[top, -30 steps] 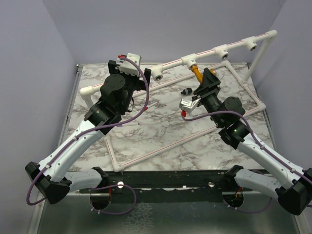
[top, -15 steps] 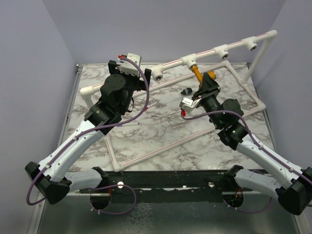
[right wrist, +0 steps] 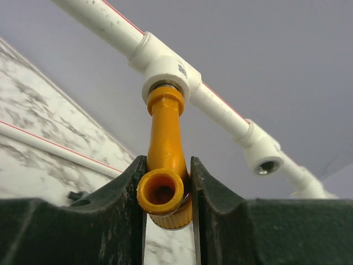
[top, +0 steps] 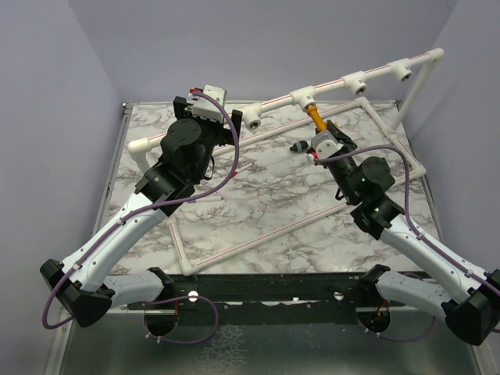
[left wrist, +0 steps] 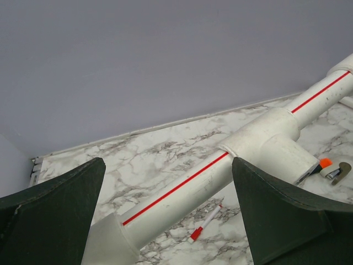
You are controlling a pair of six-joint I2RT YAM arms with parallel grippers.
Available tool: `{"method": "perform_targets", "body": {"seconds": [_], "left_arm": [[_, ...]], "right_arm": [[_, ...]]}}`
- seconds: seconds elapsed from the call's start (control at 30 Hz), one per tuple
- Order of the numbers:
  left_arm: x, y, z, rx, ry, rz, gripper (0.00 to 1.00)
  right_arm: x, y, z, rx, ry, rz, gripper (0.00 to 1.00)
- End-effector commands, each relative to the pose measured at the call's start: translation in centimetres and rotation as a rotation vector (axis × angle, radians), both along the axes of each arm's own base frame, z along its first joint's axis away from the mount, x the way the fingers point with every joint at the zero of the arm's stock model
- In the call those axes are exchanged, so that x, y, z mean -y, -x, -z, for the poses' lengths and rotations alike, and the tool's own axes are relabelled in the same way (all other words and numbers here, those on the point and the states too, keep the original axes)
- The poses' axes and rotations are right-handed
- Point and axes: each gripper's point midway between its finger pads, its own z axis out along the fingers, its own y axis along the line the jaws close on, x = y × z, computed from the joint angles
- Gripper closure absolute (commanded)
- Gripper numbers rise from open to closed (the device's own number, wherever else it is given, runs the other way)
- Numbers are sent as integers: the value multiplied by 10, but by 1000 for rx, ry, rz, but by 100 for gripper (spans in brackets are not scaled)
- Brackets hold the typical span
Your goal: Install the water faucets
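A mustard-orange faucet [top: 315, 117] hangs from a white tee socket [top: 303, 98] on the raised pipe. In the right wrist view its hex end [right wrist: 164, 99] sits in the socket and its round open end points at the camera. My right gripper [top: 323, 133] [right wrist: 167, 164] is shut on the faucet's lower end. My left gripper [top: 232, 130] [left wrist: 168, 165] is open, its fingers straddling the red-striped white pipe [left wrist: 182, 185] just left of another tee. A small dark-and-silver piece [top: 298, 146] lies on the table near the right gripper; I cannot tell whether it is a faucet.
Empty tee sockets [top: 254, 121] [top: 359, 83] [top: 404, 73] sit along the raised pipe. A thin white red-tipped stick [left wrist: 205, 223] lies on the marble table under the left gripper. A white pipe frame [top: 258, 234] rests on the table. Grey walls close three sides.
My right wrist has rolled round the faucet, its camera swinging from lower left to on top. The faucet stays in the socket. The left arm has not moved.
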Motion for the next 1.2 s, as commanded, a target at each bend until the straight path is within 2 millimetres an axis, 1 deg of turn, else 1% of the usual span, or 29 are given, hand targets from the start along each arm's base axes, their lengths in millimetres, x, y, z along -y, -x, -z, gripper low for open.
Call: {"method": "perform_targets", "body": {"seconds": [0.0, 0.13, 0.3, 0.4, 0.6, 0.67, 0.8, 0.9, 1.0, 1.07, 1.17], "left_arm": [[2, 1, 17, -47, -47, 8, 1], [3, 1, 18, -47, -46, 8, 1], [3, 1, 18, -45, -47, 9, 1], [2, 1, 18, -44, -46, 8, 1], [1, 2, 18, -43, -48, 7, 1], [1, 3, 17, -40, -45, 7, 1], [0, 4, 16, -36, -43, 6, 1], [-1, 5, 15, -31, -42, 5, 1], [0, 6, 16, -31, -42, 7, 1], [0, 6, 16, -31, -43, 7, 1], [0, 6, 15, -31, -44, 9, 1]], "right_arm": [[-7, 7, -14, -119, -444, -83, 100], [-15, 8, -13, -208, -691, -138, 100], [-22, 9, -18, -312, -1023, -195, 99], [-21, 11, -25, -356, -1225, -226, 100], [-15, 12, -32, -450, -1639, -262, 100], [-15, 11, -32, -476, -1744, -272, 100], [-14, 9, -26, -548, -1954, -274, 100], [-11, 7, -23, -580, -2083, -258, 100], [-9, 5, -10, -635, -2238, -213, 100], [-9, 7, -7, -660, -2304, -243, 100], [-11, 11, -10, -691, -2380, -302, 99]]}}
